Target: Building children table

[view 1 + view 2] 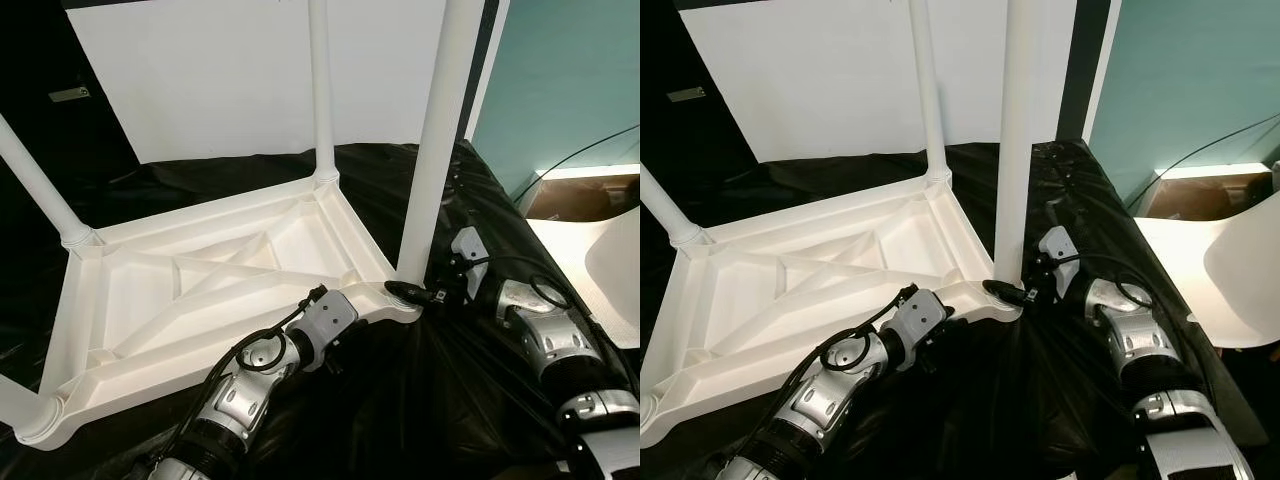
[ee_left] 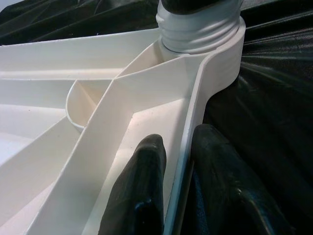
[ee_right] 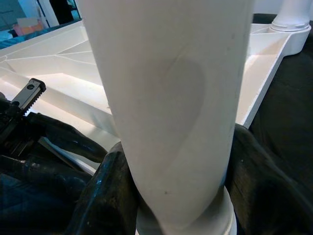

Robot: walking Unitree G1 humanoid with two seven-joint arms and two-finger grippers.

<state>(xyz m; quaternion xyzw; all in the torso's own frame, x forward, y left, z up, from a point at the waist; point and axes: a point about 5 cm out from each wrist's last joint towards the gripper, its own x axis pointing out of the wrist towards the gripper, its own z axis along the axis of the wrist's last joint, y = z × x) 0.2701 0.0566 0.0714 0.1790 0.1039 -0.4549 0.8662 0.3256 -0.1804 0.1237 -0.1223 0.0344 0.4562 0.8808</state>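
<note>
A white plastic children's tabletop (image 1: 200, 290) lies upside down on black sheeting, with legs standing in its corners. My left gripper (image 1: 345, 295) is shut on the tabletop's near rim (image 2: 188, 147), one finger (image 2: 142, 191) inside the rim and one outside. My right gripper (image 1: 412, 293) is shut on the base of the near right leg (image 1: 440, 130), which stands upright in its corner socket (image 2: 200, 34). In the right wrist view the leg (image 3: 171, 107) sits between both black fingers (image 3: 105, 196).
Other white legs stand at the far right corner (image 1: 321, 90) and the left corner (image 1: 35, 175). A white board (image 1: 230, 70) leans behind. A white chair (image 1: 1240, 280) and a cardboard box (image 1: 580, 195) sit to the right by the teal wall.
</note>
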